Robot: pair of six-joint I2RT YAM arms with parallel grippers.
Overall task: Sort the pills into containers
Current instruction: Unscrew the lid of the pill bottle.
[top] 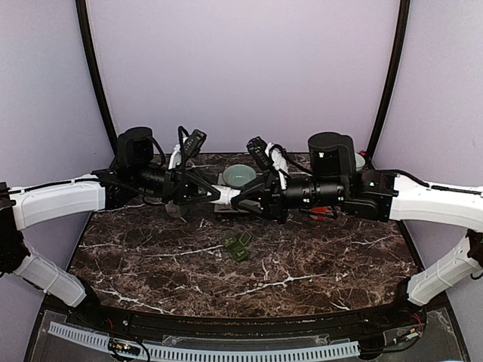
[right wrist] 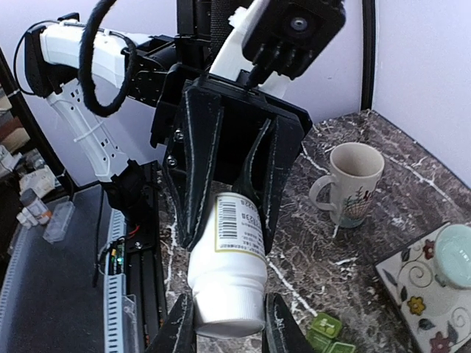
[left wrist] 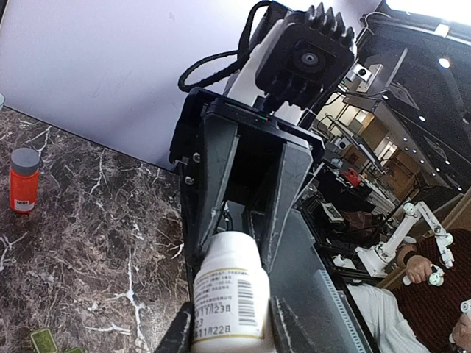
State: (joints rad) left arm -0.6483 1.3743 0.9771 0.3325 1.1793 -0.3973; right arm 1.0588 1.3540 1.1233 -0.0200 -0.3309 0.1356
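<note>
A white pill bottle (top: 229, 196) with a printed label is held level above the table between both grippers. My left gripper (top: 220, 194) is shut on its labelled body, as the left wrist view (left wrist: 229, 329) shows, with the bottle (left wrist: 228, 294) between the pads. My right gripper (top: 241, 198) is shut on the ribbed white cap (right wrist: 235, 312) in the right wrist view (right wrist: 229, 327). The small dark green pill box (top: 237, 246) lies on the marble in front of the grippers, with lids open. It also shows in the right wrist view (right wrist: 327, 337).
A pale green bowl (top: 238, 175) sits on a patterned tile (right wrist: 409, 283) behind the grippers. A white mug (right wrist: 355, 182) stands at the left. An orange bottle with a grey cap (left wrist: 23, 180) stands at the right. The table is dark marble (top: 151, 264).
</note>
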